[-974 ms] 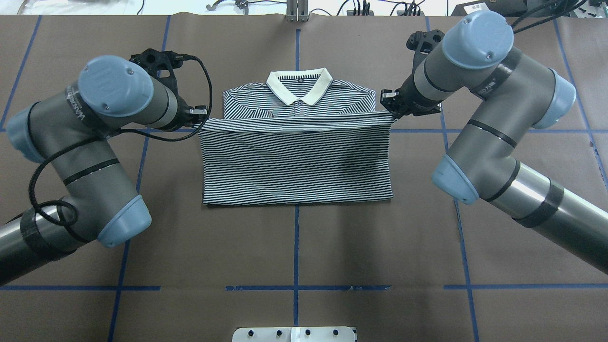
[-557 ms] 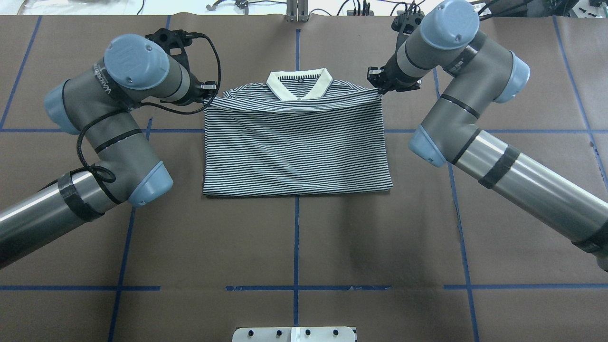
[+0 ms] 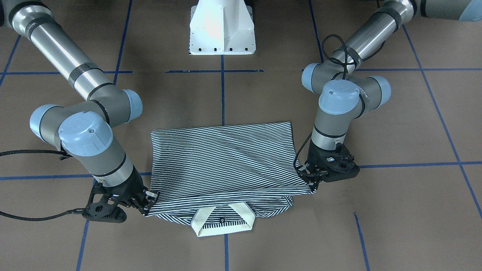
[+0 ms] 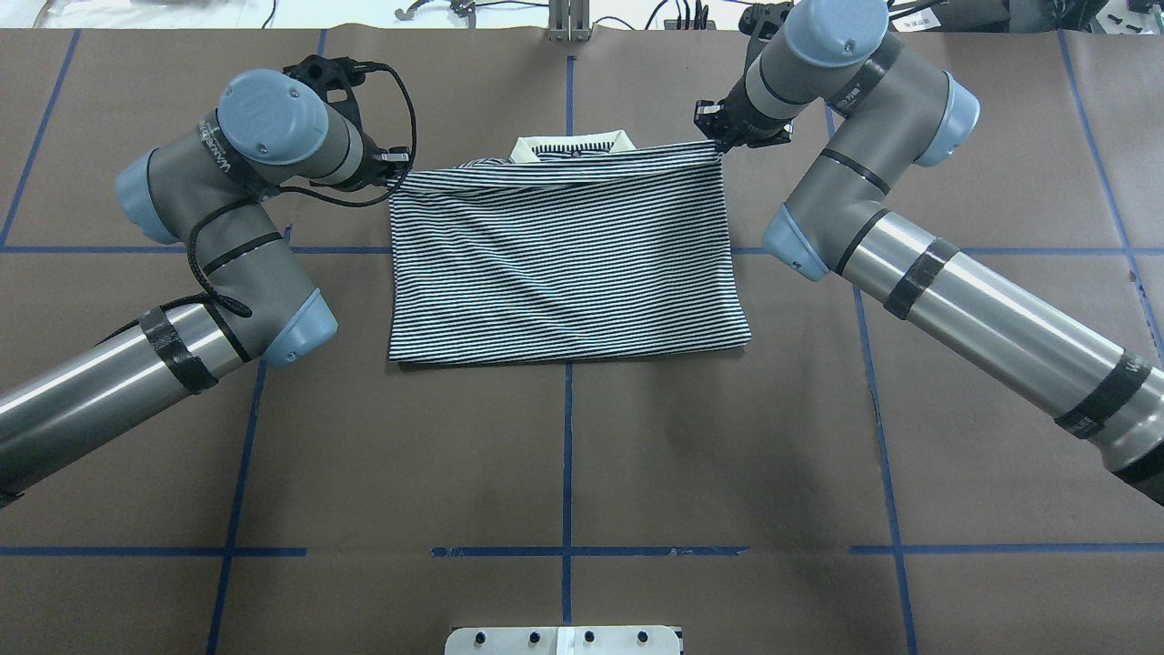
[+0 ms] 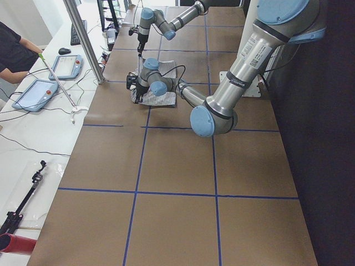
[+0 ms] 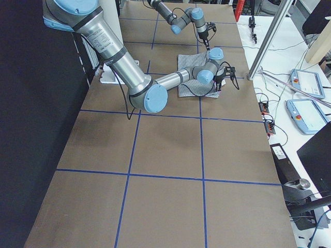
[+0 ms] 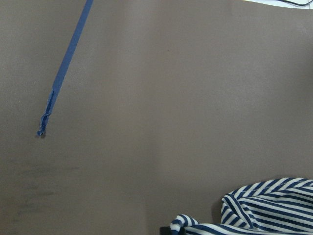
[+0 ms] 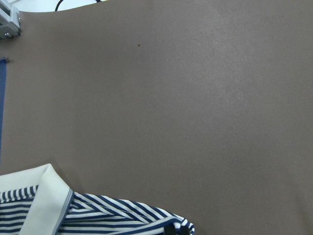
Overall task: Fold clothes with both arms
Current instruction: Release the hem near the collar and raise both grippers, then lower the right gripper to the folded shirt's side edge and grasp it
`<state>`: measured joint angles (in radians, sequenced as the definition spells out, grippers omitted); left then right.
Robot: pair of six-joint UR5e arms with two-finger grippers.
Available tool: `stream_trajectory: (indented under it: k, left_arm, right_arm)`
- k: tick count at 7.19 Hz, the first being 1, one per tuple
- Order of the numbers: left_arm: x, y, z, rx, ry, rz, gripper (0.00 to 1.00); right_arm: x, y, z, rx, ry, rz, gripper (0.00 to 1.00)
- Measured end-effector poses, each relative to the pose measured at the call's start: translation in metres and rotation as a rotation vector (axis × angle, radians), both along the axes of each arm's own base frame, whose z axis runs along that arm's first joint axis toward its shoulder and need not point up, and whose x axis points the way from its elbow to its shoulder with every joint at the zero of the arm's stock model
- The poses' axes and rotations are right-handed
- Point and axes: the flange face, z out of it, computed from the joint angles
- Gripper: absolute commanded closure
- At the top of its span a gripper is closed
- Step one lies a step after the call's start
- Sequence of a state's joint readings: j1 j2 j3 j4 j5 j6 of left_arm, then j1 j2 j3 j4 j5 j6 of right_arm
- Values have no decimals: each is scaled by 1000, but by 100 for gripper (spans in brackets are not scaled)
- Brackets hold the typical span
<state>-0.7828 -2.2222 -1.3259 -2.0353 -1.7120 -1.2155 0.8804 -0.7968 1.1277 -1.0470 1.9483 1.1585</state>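
Note:
The striped polo shirt (image 4: 564,255) lies on the brown table, folded with its hem edge drawn over the chest up to the white collar (image 4: 568,146). My left gripper (image 4: 396,170) is shut on the left corner of that raised edge. My right gripper (image 4: 718,136) is shut on the right corner, a little farther out. In the front-facing view the shirt (image 3: 222,158) spans between the left gripper (image 3: 310,180) and the right gripper (image 3: 148,205), and the collar (image 3: 222,224) pokes out beneath the fold. Striped fabric (image 7: 264,210) shows low in the left wrist view, collar and stripes (image 8: 44,196) in the right.
The white pedestal base (image 3: 222,26) stands at the robot's side of the table. Blue tape lines (image 4: 567,455) cross the brown surface. A side table with teach pendants (image 5: 33,94), a metal post (image 5: 83,39) and a person's arm (image 5: 16,55) lies beyond the far edge.
Both grippers have carried the shirt's lower edge away from the robot, from mid-chest up to the collar. The buttons and part of the collar are now covered.

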Motion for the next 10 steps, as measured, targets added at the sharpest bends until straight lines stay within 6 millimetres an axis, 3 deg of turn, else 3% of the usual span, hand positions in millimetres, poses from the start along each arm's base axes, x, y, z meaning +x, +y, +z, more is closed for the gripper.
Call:
stream_trajectory:
  k: [3,4,5,6,10]
  left_arm:
    - [3,-4,-14,13,12,-1,100]
    - [4,-5,-17,16,16,-1,88]
    - [4,-5,-20,16,19,-3,34]
    - [4,-5,-22,15,23,-6,0]
    - [4,-7,-25,22,21,-4,0]
  right_arm:
    - [-1,-1,-5,8,-7,0,100]
    - [-3,1,-6,21,-18,-3,86]
    - [-3,3,-5,34,-30,-5,1]
    - [-3,4,-3,39,-36,-5,0]
    - [1,5,-1,31,-47,-9,0]
